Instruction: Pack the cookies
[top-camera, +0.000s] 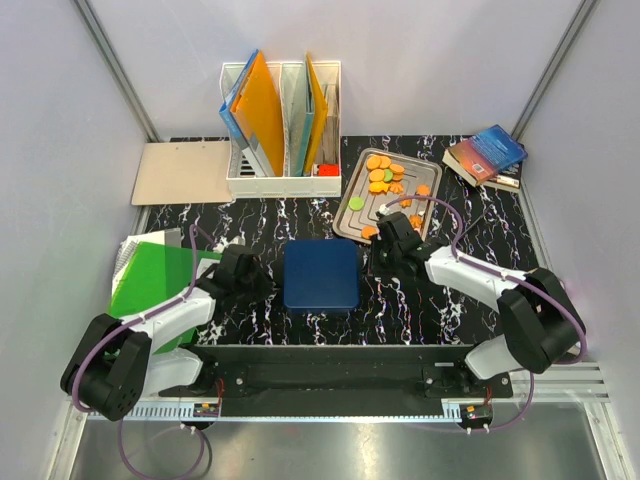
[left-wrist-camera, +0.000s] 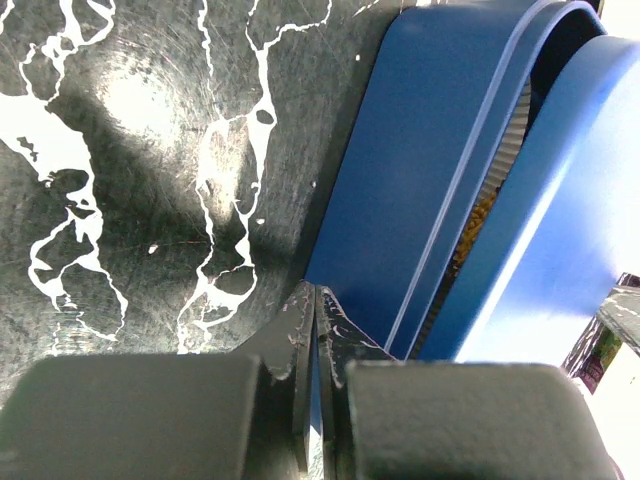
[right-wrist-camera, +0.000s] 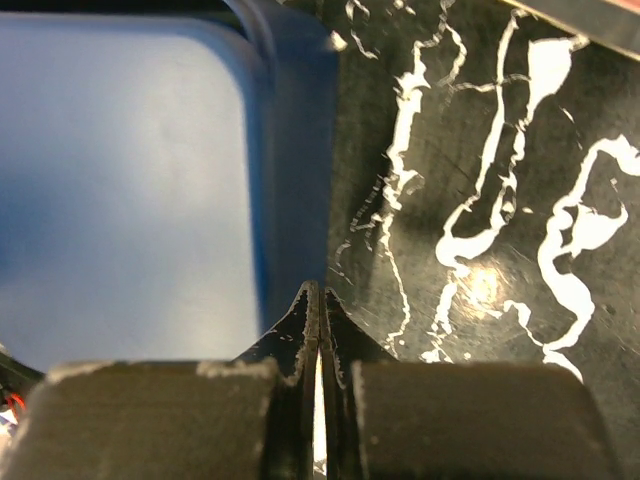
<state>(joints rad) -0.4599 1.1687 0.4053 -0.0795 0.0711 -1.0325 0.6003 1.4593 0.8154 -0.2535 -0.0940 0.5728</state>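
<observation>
The cookies (top-camera: 380, 175), mostly orange with a green one, lie on a metal tray (top-camera: 351, 222) at the back right. A blue box (top-camera: 320, 275) stands mid-table with its lid on. My left gripper (top-camera: 258, 283) is shut and empty at the box's left side. In the left wrist view the fingertips (left-wrist-camera: 316, 295) meet beside the box wall (left-wrist-camera: 420, 170). The lid (left-wrist-camera: 570, 190) sits slightly raised there, and brown, crinkly filling shows in the gap. My right gripper (top-camera: 378, 252) is shut and empty at the box's right edge (right-wrist-camera: 290, 150), its tips (right-wrist-camera: 319, 292) together.
A white file organiser (top-camera: 282, 125) with folders stands at the back. A tan clipboard (top-camera: 182, 172) lies to its left. A green folder (top-camera: 155, 280) rests under the left arm. Stacked books (top-camera: 487, 155) sit at the back right corner.
</observation>
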